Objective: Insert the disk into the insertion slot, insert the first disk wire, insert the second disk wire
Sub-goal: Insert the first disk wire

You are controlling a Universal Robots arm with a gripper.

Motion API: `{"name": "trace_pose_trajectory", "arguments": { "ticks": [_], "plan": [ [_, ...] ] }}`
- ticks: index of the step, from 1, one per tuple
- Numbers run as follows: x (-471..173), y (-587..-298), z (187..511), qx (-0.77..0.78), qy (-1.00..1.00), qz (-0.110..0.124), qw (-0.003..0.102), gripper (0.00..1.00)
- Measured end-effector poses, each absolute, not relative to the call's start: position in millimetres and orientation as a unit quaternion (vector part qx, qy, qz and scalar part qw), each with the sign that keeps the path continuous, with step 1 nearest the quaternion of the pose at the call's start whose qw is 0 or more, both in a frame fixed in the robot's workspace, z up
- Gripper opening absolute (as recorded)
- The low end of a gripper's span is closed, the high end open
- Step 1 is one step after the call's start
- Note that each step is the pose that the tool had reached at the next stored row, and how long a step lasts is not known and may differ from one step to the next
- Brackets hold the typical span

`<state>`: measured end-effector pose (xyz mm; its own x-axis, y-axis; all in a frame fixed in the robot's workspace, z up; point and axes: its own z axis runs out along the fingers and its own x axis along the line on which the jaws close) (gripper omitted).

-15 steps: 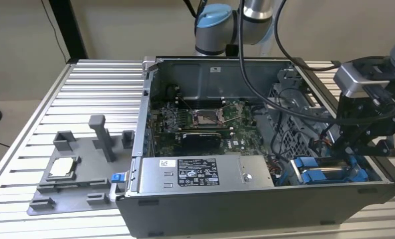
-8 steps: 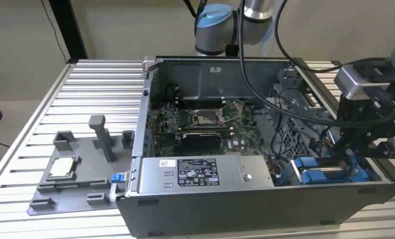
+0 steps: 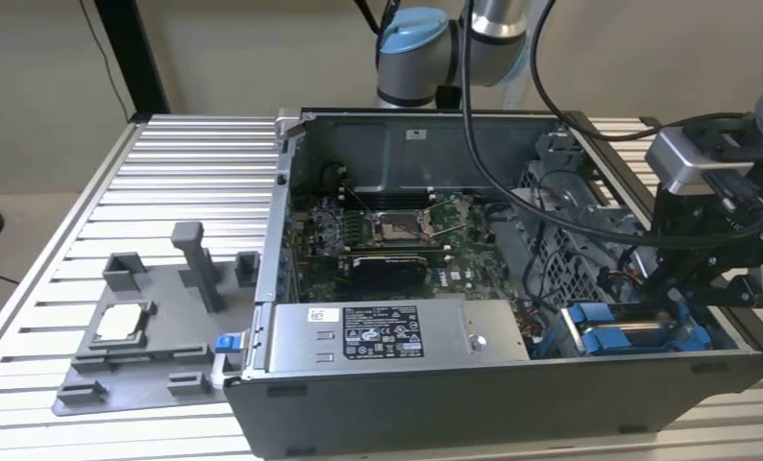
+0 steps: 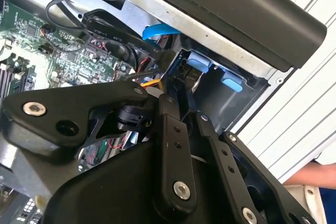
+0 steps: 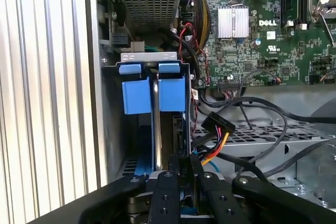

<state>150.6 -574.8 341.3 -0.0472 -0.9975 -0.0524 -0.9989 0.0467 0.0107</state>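
Slatted table [image 3: 163, 154] bears PC case [image 3: 484, 403], disk [image 5: 156, 129] in insertion slot [image 5: 111, 129].

I am showing silver-grey tube sections on my arm [image 3: 491, 29] with a rounded light blue joint cap [image 3: 414, 34], and thick black cables [image 3: 484, 144] are trailing from it. Near my wrist I am carrying a boxy grey camera block [image 3: 696, 158] above matte black housings. My gripper [image 5: 187, 167] is showing black all over, its flat link bars [image 4: 173, 150] running side by side and pinned with round silver screws [image 4: 181, 190].
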Motion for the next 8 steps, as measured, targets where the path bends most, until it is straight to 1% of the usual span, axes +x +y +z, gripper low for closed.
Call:
{"name": "trace_pose_trajectory", "arguments": {
  "ticks": [8],
  "plan": [
    [150.6,-574.8,340.8,-0.694,0.719,0.022,0.015,0.00]
  ]
}}
